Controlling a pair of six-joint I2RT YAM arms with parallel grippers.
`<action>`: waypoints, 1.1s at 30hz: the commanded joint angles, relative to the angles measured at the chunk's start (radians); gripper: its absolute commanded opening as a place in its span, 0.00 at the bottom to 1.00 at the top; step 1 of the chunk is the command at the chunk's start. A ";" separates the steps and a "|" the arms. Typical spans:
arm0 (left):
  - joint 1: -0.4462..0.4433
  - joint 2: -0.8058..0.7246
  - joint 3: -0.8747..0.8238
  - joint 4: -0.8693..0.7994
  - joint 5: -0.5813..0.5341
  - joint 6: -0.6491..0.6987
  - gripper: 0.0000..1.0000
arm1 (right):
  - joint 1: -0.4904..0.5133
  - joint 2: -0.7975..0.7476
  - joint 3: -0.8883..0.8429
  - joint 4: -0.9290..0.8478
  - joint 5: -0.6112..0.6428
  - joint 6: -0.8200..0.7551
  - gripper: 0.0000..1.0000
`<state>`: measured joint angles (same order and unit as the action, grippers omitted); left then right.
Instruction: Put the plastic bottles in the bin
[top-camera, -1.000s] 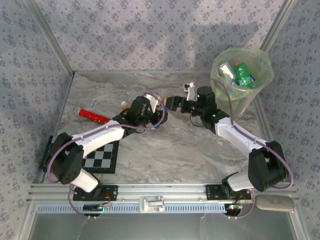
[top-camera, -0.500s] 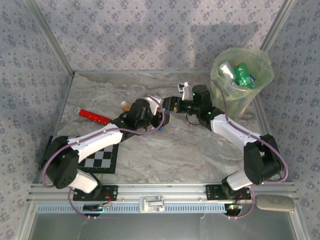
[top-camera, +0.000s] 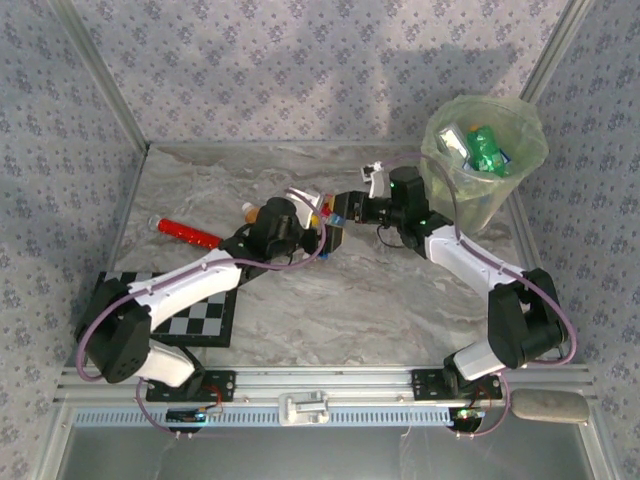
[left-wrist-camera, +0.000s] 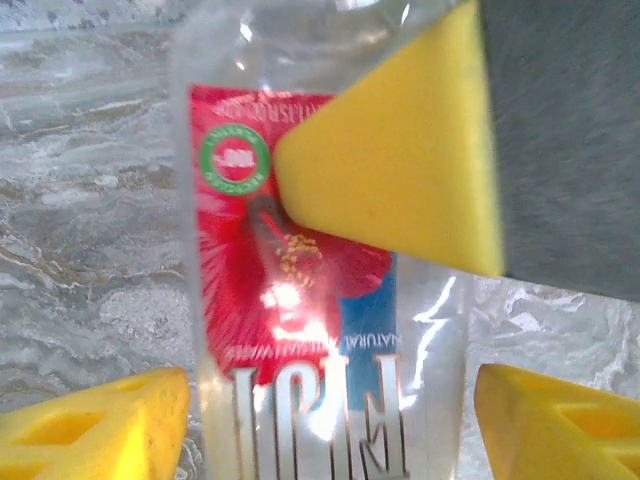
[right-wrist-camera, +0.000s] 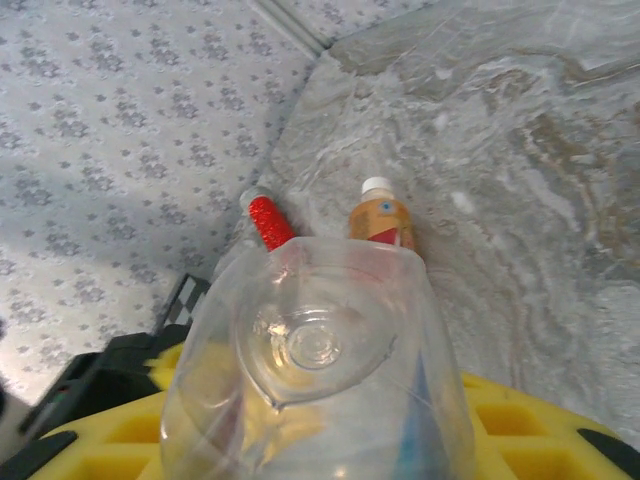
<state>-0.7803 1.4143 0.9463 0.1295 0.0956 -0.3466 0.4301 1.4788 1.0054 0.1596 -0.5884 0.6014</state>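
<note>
The two arms meet over the middle of the desk (top-camera: 350, 300), and between them is one clear bottle (top-camera: 324, 212) with a red and blue label. The left arm (top-camera: 190, 280) reaches from the near left, the right arm (top-camera: 465, 262) from the near right.

The right jaws are closed on the clear bottle (right-wrist-camera: 315, 350). In the right wrist view its squarish bottom faces the camera and sits between the yellow pads (right-wrist-camera: 520, 425). In the left wrist view one of these pads (left-wrist-camera: 400, 170) presses on the label from the upper right.

The left jaws stand open, one on each side of the same bottle (left-wrist-camera: 300, 330). Their yellow pads (left-wrist-camera: 100, 425) are at the bottom corners of the left wrist view. The left one is just at the bottle's wall, and the right one is a little apart from it. If the left one really touches, I cannot tell.

Two more bottles lie on the desk to the left of the jaws. The red bottle (top-camera: 188, 231) lies flat near the left wall, with one end toward the checkerboard (top-camera: 200, 318). The orange bottle (top-camera: 253, 212), with a white cap, is just beside the left arm's wrist. Both are seen also behind the held bottle in the right wrist view, red (right-wrist-camera: 268, 222) and orange (right-wrist-camera: 380, 225), near each other but apart.

The bin (top-camera: 485, 205) stands at the far right corner of the desk, just behind the right arm. Inside it lie a green bottle (top-camera: 487, 150) and a second clear one (top-camera: 455, 140).
</note>
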 joint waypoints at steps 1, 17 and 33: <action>-0.004 -0.049 -0.013 0.029 -0.108 -0.027 0.77 | -0.041 -0.106 0.078 -0.203 0.113 -0.167 0.45; 0.093 -0.088 -0.151 -0.132 -0.409 -0.406 0.87 | -0.261 -0.303 0.425 -0.460 0.510 -0.600 0.45; 0.085 -0.024 -0.152 -0.059 -0.258 -0.385 1.00 | -0.378 -0.063 0.600 -0.256 1.077 -1.036 0.46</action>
<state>-0.6891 1.3842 0.7738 0.0494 -0.1864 -0.7383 0.0708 1.3785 1.5860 -0.1970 0.3145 -0.2909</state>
